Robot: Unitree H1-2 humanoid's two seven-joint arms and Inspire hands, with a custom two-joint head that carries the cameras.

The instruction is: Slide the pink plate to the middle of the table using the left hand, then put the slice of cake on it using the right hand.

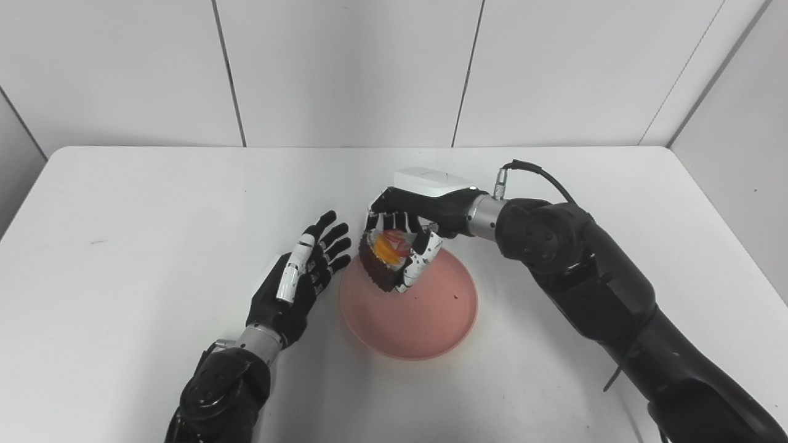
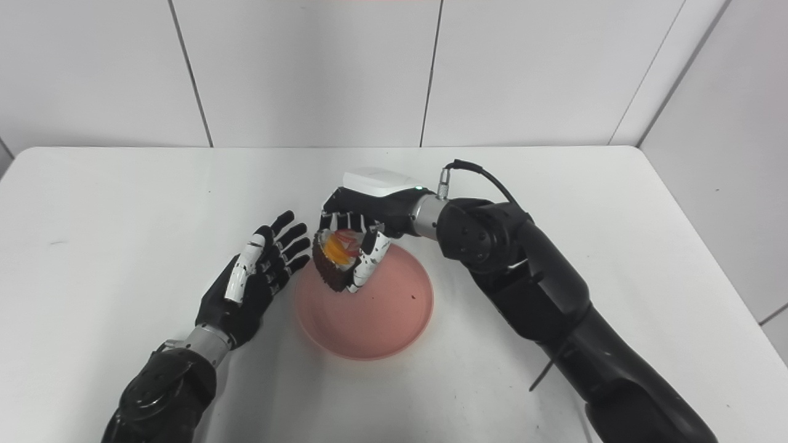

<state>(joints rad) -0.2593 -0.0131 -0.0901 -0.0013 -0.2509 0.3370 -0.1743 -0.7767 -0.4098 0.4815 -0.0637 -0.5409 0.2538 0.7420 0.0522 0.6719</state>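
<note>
The cake is hanging over the far left rim of the plate, gripped between the fingers and thumb of the right hand, which is reaching in from the right. The left hand is lying empty beside the plate's left edge, fingers spread, on the table.

No legible text, label, brand, number or sign appears in either view; all visible surfaces are unmarked. Nothing further applies.
</note>
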